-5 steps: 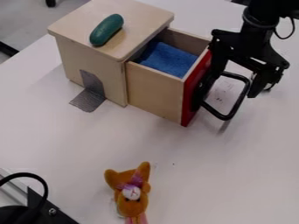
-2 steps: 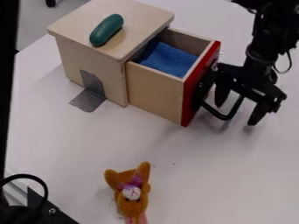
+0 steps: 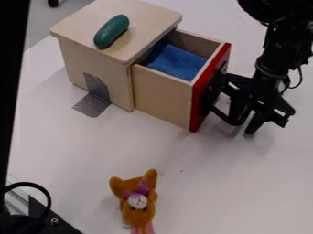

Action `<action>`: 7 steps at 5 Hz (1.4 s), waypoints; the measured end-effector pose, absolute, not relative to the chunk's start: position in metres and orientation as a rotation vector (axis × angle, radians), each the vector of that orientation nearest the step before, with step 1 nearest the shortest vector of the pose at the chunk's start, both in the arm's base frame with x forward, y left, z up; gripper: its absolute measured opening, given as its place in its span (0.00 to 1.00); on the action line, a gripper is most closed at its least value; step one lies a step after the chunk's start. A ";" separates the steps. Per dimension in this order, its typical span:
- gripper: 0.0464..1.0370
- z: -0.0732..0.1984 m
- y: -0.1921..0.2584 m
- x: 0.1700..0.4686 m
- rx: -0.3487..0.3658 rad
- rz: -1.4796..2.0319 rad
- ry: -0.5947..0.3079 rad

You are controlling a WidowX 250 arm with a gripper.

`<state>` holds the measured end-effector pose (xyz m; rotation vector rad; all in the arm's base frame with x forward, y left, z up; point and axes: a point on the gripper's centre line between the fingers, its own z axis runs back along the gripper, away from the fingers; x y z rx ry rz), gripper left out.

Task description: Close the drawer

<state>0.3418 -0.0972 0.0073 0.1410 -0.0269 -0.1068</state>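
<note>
The wooden box's drawer (image 3: 162, 98) stands pulled out to the right, its red front (image 3: 202, 98) away from the box body. A blue cloth (image 3: 176, 61) lies inside it. On the red front is a black loop handle (image 3: 227, 119). My gripper (image 3: 243, 119) hangs over the handle's outer part, just right of the red front, with its fingers pointing down and a gap between them. The handle partly overlaps the near finger, so whether they touch is unclear.
A green cucumber-like toy (image 3: 112, 31) lies on the box top (image 3: 143, 18). Grey tape (image 3: 92, 105) joins the box to the white table (image 3: 202, 183). An orange plush toy (image 3: 136, 201) lies near the front, and black hardware (image 3: 36, 219) stands at lower left.
My gripper has come down and toward the front beside the handle, and its fingers stand nearer each other than half a second ago. The drawer has not moved.
</note>
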 end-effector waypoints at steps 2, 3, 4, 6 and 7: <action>0.10 0.008 -0.080 0.334 0.230 -0.139 -0.009; 0.10 0.007 -0.061 0.328 0.269 -0.134 0.009; 0.08 0.007 -0.028 0.328 0.279 -0.092 0.017; 0.08 0.007 0.000 0.328 0.277 -0.069 0.036; 0.08 0.008 0.024 0.328 0.279 -0.027 0.052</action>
